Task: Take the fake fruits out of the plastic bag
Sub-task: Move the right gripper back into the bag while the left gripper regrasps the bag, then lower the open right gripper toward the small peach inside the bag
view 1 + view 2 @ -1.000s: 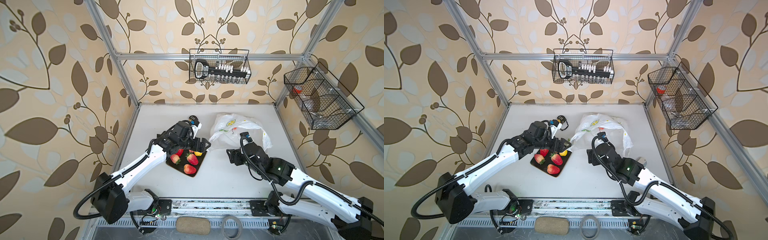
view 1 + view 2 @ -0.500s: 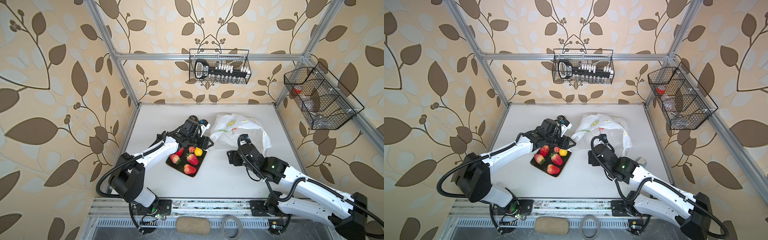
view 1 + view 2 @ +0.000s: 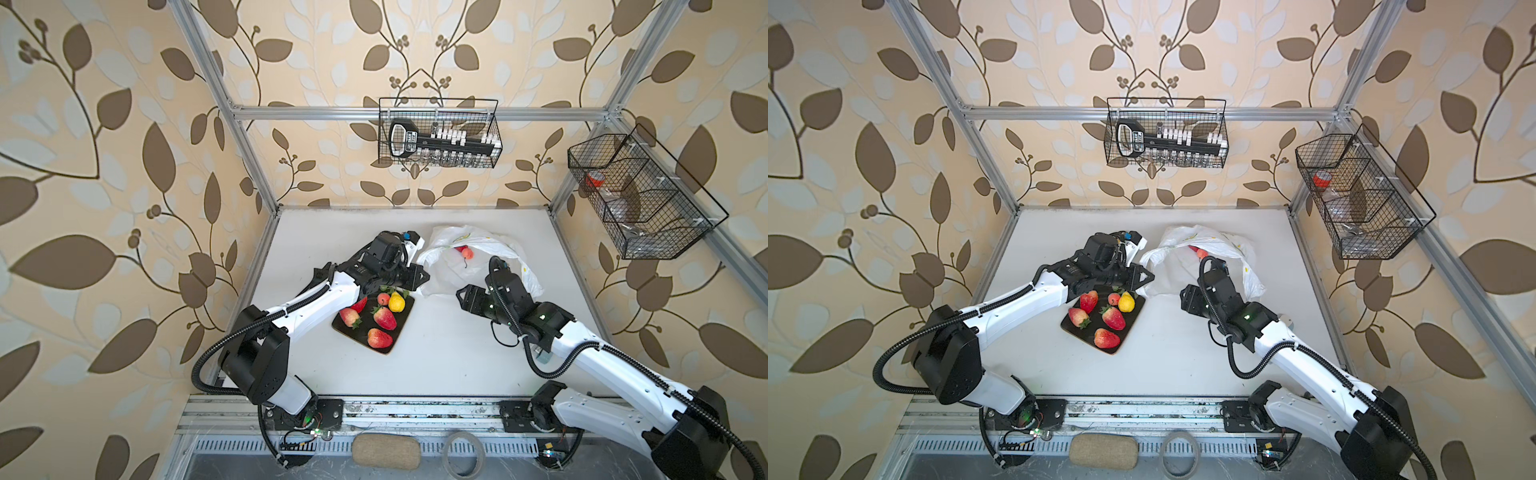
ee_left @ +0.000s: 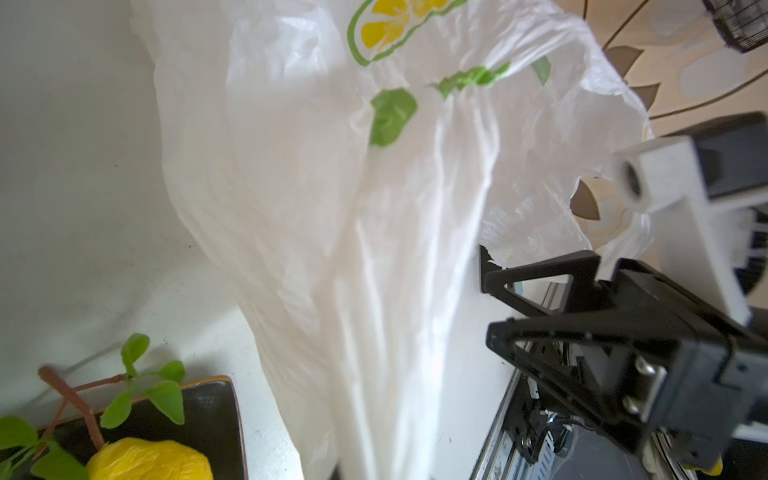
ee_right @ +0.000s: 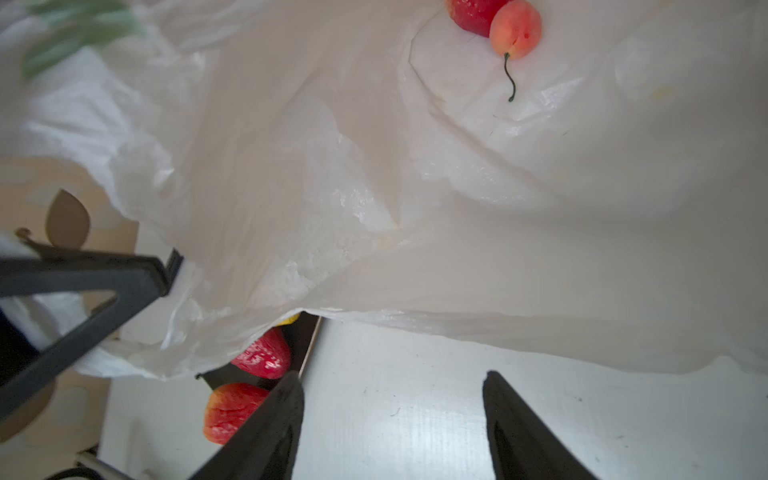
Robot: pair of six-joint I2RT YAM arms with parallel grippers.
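Observation:
The plastic bag [image 3: 498, 249] lies crumpled at the back middle of the table. My left gripper [image 3: 419, 276] is shut on its near left edge and holds the mouth up. Inside the bag lie a red strawberry [image 5: 478, 14] and a pink-red round fruit [image 5: 515, 29], which also show in both top views [image 3: 467, 251]. Several strawberries [image 3: 384, 318], a round fruit and the yellow pear [image 3: 396, 302] rest on a black tray [image 3: 402, 328]. My right gripper [image 5: 390, 380] is open and empty, well above the bare table just in front of the bag's near edge.
A wire basket [image 3: 438, 133] hangs on the back wall and another [image 3: 640, 195] on the right wall. A tape roll [image 3: 463, 451] and a tan pad [image 3: 386, 451] lie past the front rail. The tray sits close to the left arm.
My left gripper has left the tray, gone to the bag's edge and shut on it. The bag's mouth now stands open. The right gripper has narrowed a little and come nearer the bag.

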